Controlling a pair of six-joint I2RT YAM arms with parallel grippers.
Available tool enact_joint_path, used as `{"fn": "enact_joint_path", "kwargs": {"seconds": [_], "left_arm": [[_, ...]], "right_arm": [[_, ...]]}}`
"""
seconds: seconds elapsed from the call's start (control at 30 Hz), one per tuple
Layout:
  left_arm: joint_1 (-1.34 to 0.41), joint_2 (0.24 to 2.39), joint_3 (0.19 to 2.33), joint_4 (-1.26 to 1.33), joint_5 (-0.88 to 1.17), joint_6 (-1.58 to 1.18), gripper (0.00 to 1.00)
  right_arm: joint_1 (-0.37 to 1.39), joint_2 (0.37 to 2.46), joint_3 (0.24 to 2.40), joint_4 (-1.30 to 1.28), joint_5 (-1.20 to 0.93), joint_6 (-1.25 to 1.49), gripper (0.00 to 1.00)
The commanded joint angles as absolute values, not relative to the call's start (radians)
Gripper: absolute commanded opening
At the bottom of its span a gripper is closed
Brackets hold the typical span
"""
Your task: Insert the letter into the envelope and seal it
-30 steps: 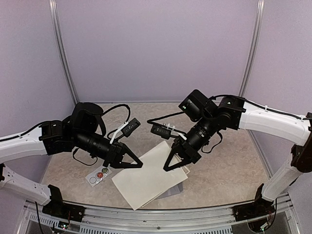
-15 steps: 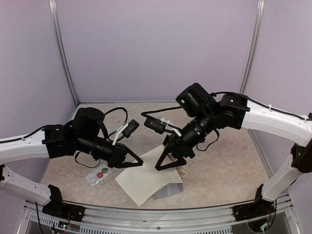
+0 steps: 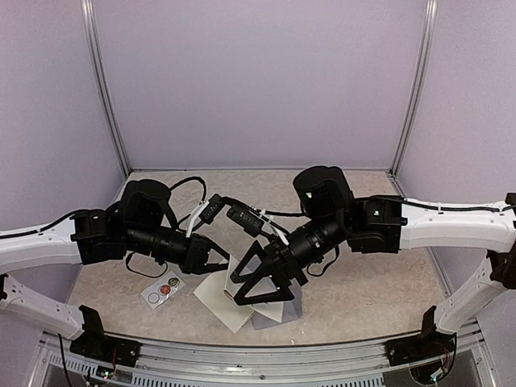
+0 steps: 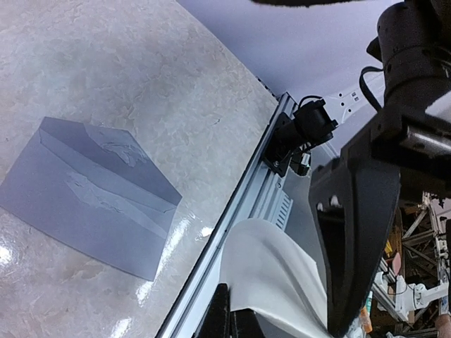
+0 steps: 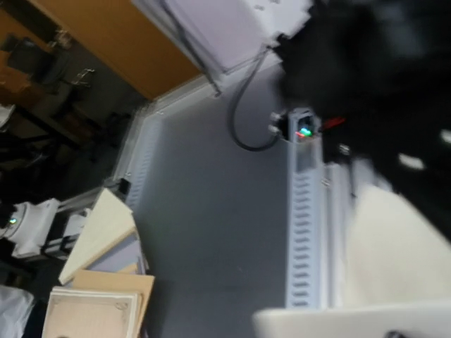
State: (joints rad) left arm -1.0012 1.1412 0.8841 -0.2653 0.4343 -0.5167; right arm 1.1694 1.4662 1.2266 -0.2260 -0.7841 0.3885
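The cream letter (image 3: pixel 218 297) hangs curled from my left gripper (image 3: pixel 226 260), which is shut on its upper edge; in the left wrist view the sheet (image 4: pixel 275 278) bulges up from the pinched fingertips (image 4: pixel 227 317). My right gripper (image 3: pixel 235 291) stands wide open just right of the sheet, one black finger (image 4: pixel 359 239) beside the paper and not gripping it. The grey envelope (image 3: pixel 276 314) lies flat on the table under the right gripper, flap side up (image 4: pixel 91 190). The right wrist view is blurred, showing mostly the floor and metal rail, with a pale part of the letter (image 5: pixel 402 246) at the lower right.
A small white sticker card (image 3: pixel 164 288) lies on the table left of the letter. The table's metal front rail (image 3: pixel 242 355) runs close below the sheet and envelope. Both arms crowd the middle of the marbled table (image 3: pixel 379 282).
My right gripper has opened, let go of the letter and swung down and left. The sheet, earlier stretched flat between both grippers, now hangs curled from the left gripper alone.
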Motion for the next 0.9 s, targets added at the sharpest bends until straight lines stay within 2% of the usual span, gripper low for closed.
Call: {"fn": "enact_joint_path", "kwargs": {"seconds": [0.0,0.17,0.37,0.5,0.67,0.87], "left_arm": [[-0.987,1.113,0.854,-0.181,0.412,-0.538,0.00],[-0.987,1.054,0.798,-0.118,0.484,-0.488,0.00],[-0.989,0.988,0.779,-0.114,0.566,-0.468,0.00],[-1.002,0.969,0.780,-0.115,0.583,-0.468,0.00],[-1.015,0.972,0.798,-0.115,0.620,-0.465,0.00],[-1.035,0.987,0.833,-0.113,0.647,-0.457,0.00]], "right_arm": [[1.196,1.489,1.196,-0.002,-0.816,0.492,0.91],[1.151,1.363,1.203,-0.065,-0.551,0.468,0.91],[0.946,1.167,1.119,-0.100,-0.337,0.532,0.95],[0.795,1.142,1.103,-0.181,-0.329,0.564,0.95],[0.756,1.239,1.152,-0.308,-0.360,0.508,0.95],[0.761,1.379,1.165,-0.334,-0.594,0.416,0.92]]}}
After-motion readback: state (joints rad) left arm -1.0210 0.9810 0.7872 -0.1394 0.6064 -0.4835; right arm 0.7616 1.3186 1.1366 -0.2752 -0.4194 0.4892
